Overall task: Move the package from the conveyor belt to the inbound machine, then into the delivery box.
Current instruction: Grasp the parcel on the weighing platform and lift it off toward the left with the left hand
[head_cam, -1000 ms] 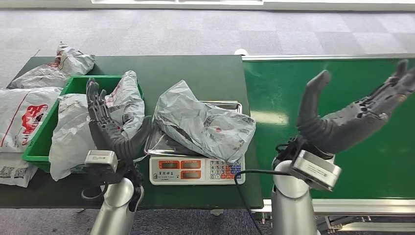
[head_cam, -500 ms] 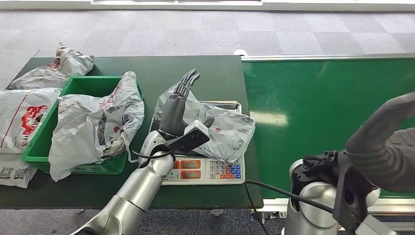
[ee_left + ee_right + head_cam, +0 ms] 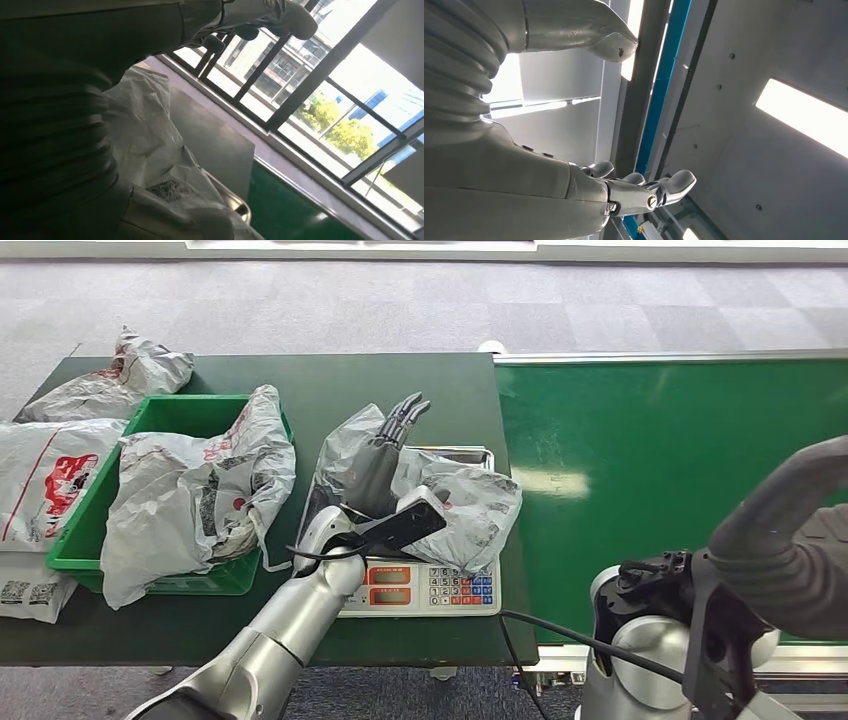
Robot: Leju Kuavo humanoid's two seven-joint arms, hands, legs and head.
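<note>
A crumpled grey package (image 3: 455,502) lies on the tray of the inbound machine, a scale (image 3: 420,590) with a keypad. My left hand (image 3: 383,455) is over the package's left half, fingers straight and apart, gripping nothing. In the left wrist view the package (image 3: 150,135) lies just beyond the dark hand (image 3: 55,115). My right hand (image 3: 790,540) is raised at the lower right, near the front edge of the green conveyor belt (image 3: 680,450). In the right wrist view its thumb and fingers (image 3: 649,192) are spread, holding nothing. The green delivery box (image 3: 165,412) stands left of the scale.
A large grey package (image 3: 195,490) fills the green box and hangs over its front. More packages (image 3: 55,465) lie on the dark table (image 3: 400,380) at the far left. A black cable (image 3: 540,625) runs from the scale towards my right arm.
My left hand swung from the green box over to the package on the scale and edged a little further right. My right hand pulled back from above the belt to the lower right.
</note>
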